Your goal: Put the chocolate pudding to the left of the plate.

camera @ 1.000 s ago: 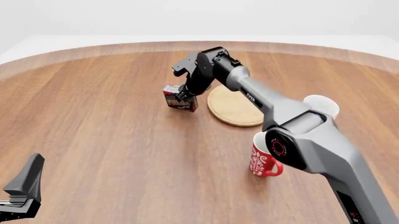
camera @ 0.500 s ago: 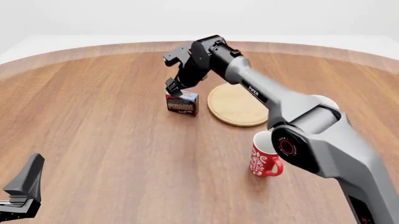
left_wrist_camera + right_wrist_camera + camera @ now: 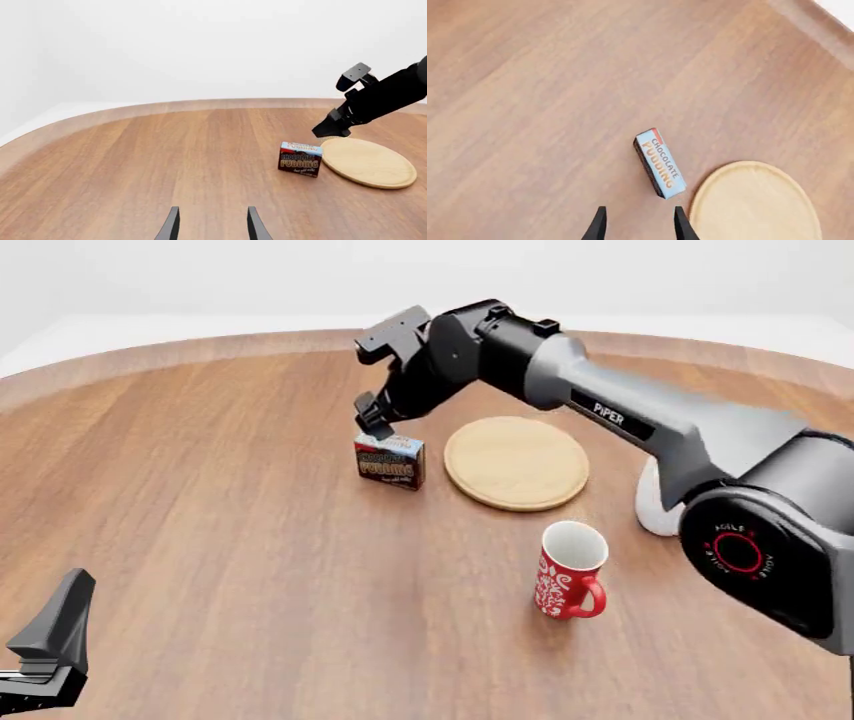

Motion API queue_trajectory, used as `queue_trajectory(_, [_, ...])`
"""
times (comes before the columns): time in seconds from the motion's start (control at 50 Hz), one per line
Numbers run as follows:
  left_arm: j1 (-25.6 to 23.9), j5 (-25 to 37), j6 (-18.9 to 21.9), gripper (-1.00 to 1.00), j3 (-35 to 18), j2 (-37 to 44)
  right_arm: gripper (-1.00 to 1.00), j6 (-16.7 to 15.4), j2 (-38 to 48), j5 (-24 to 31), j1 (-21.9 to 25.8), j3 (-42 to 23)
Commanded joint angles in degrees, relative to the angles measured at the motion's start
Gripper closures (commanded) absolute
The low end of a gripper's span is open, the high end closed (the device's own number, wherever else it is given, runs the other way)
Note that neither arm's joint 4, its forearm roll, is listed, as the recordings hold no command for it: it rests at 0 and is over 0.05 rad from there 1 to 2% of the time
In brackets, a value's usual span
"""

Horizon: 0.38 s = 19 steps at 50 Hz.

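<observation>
Left wrist view: the chocolate pudding point(image 3: 299, 159) is being shown upright on the tabletop point(image 3: 167, 155), just left of the plate point(image 3: 368, 162). The left claw point(image 3: 210, 227) is being held open, empty.

Front view: the right claw point(image 3: 375, 418) is being hung above the box, gripping nothing (placement looks done; only a retreat is being called for). The red mug point(image 3: 569, 571) and white mug point(image 3: 654, 502) are being left well clear.

Right wrist view: open fingers point(image 3: 598, 226), box free below.

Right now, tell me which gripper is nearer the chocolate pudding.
Right. The right gripper hovers open just above the chocolate pudding; the left gripper sits far back near the table's near edge.
</observation>
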<state>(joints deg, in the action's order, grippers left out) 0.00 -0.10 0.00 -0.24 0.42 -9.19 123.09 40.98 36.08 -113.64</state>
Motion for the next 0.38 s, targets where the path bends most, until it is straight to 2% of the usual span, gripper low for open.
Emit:
queue_trajectory(0.02, [0.0,0.0,0.0,-1.0,0.0,0.0,-1.0,2.8,-14.19,-9.96,1.97,18.02])
queue_trajectory(0.08, [0.0,0.0,0.0,-1.0,0.0,0.0,-1.0,3.55,-18.29,-12.8,2.82,24.23])
queue_trajectory(0.18, [0.0,0.0,0.0,-1.0,0.0,0.0,-1.0,5.11,-23.16,-17.31,3.6,31.06])
queue_trajectory(0.2, [0.0,0.0,0.0,-1.0,0.0,0.0,-1.0,5.9,-25.62,-19.79,4.01,33.96])
queue_trajectory(0.38, [0.0,0.0,0.0,-1.0,0.0,0.0,-1.0,8.82,-35.33,-27.57,4.34,43.65])
